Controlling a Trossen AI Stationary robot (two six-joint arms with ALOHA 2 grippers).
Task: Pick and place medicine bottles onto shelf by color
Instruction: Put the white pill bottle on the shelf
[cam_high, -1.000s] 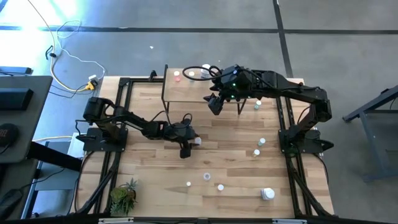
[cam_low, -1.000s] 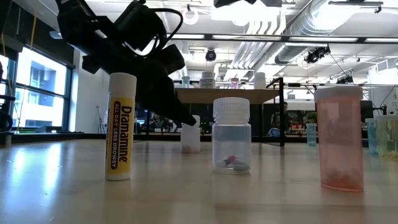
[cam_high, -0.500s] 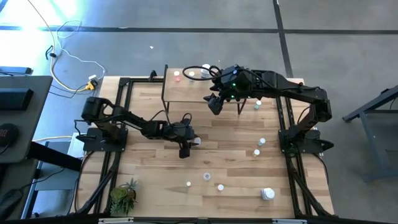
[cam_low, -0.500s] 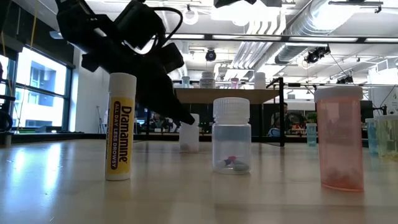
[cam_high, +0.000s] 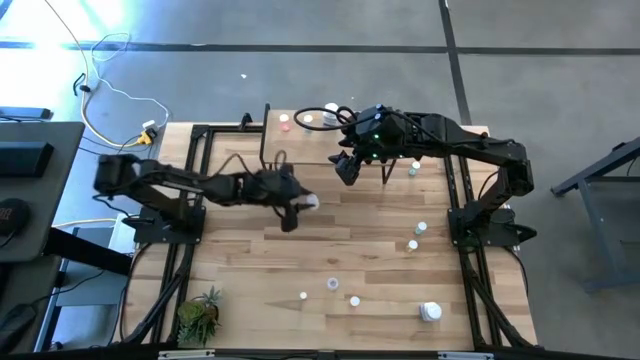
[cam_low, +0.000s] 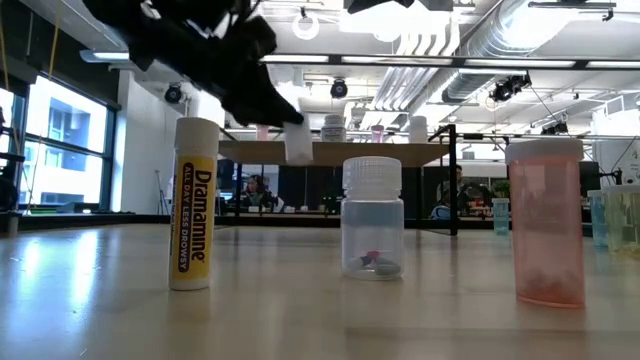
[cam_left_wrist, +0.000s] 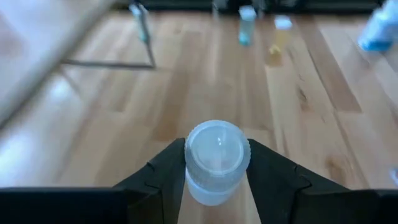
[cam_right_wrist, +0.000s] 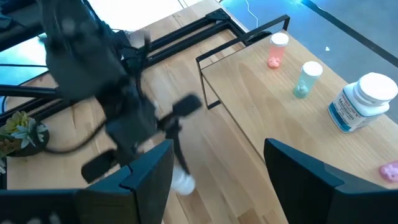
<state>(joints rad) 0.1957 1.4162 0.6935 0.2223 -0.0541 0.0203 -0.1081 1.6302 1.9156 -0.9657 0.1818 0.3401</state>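
left gripper (cam_left_wrist: 216, 180): clamps white-capped bottle (cam_left_wrist: 217, 157), raised off table (cam_high: 380, 270)
right gripper (cam_right_wrist: 217, 171): wide, over shelf (cam_high: 300, 145)

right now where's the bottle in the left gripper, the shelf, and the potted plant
white-capped bottle (cam_left_wrist: 217, 149), left wrist view, on its round cap
shelf (cam_high: 300, 145), high view, bare part of its top board
potted plant (cam_high: 199, 314), high view, on its leaves

Daylight glares off the floor (cam_high: 100, 25) by the window (cam_low: 60, 150), ceiling lamps (cam_low: 300, 25) burn bright, and the left arm (cam_low: 200, 50) blurs.
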